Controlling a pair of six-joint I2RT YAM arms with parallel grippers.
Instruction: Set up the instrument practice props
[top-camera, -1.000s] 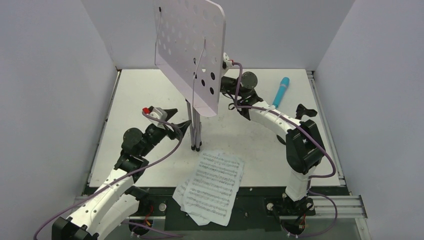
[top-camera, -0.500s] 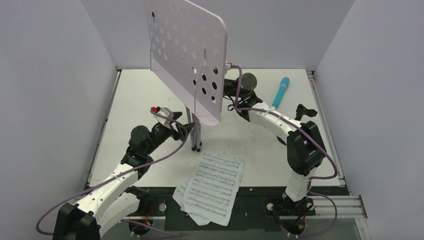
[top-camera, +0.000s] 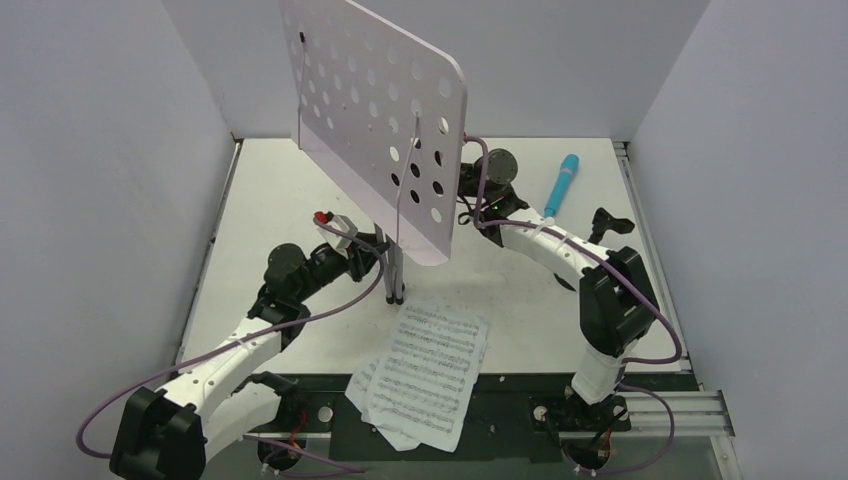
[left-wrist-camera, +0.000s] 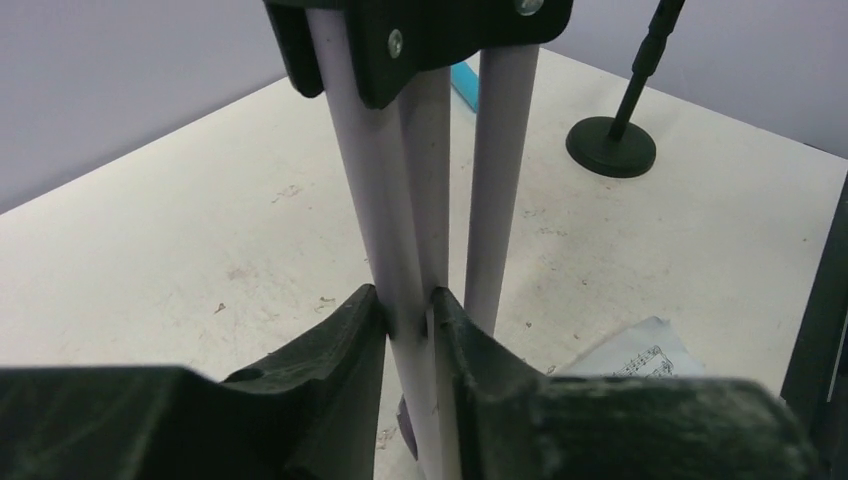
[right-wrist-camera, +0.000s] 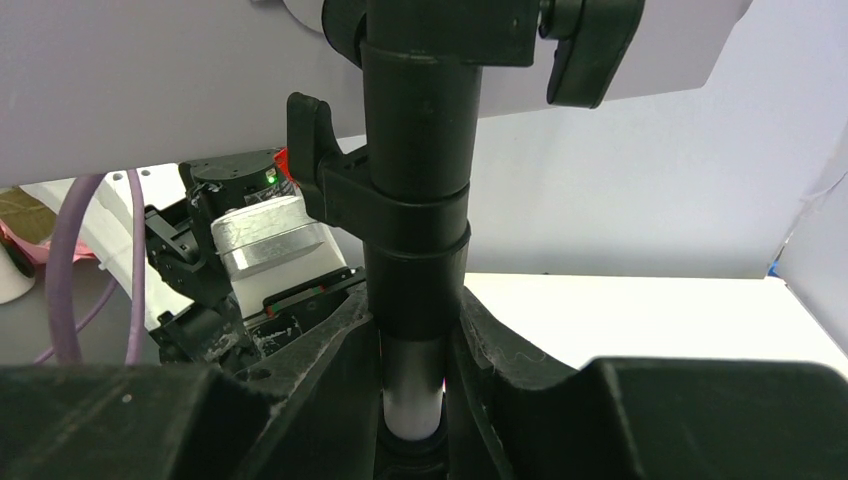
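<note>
Between grey walls (top-camera: 100, 150), pages (top-camera: 425, 375) overhang the white table (top-camera: 280, 190).

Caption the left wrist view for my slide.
Left gripper shut on a lilac music stand leg, mic stand base behind.

Top external: high behind the arm bases, facing down over the whole table (top-camera: 270, 200). Left wrist: very close and low, facing the legs of the music stand (left-wrist-camera: 400, 200). Right wrist: very close on its post. All three share that stand.
</note>
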